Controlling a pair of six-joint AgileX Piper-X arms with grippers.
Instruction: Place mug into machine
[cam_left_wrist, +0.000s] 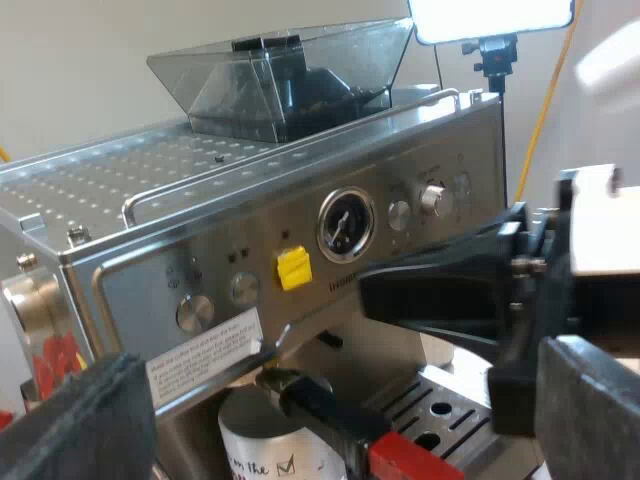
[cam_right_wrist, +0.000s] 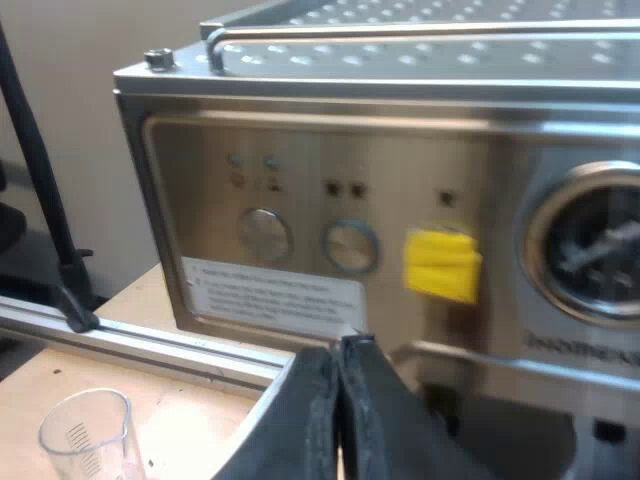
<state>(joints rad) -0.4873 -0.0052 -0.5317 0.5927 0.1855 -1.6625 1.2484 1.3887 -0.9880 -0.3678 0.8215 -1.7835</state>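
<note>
Left wrist view had the mug (cam_left_wrist: 272, 442) under the holder handle (cam_left_wrist: 322, 405), left jaws apart, right jaws together; I'd have backed straight out, missing that handle

left end effector (cam_left_wrist: 340, 425): two chunky fingers (cam_left_wrist: 75, 420), matte black-grey, blocky with squared edges and slightly grainy faces. right end effector (cam_right_wrist: 340, 358): slimmer black fingers (cam_right_wrist: 378, 425), smooth, tapering to a narrow tip. from the left wrist view the right end effector (cam_left_wrist: 378, 290) reads as a black wedge-shaped body with angular ribs, a small silver screw (cam_left_wrist: 525, 265) on its side bracket, and a white housing (cam_left_wrist: 600, 225) behind it.
</note>
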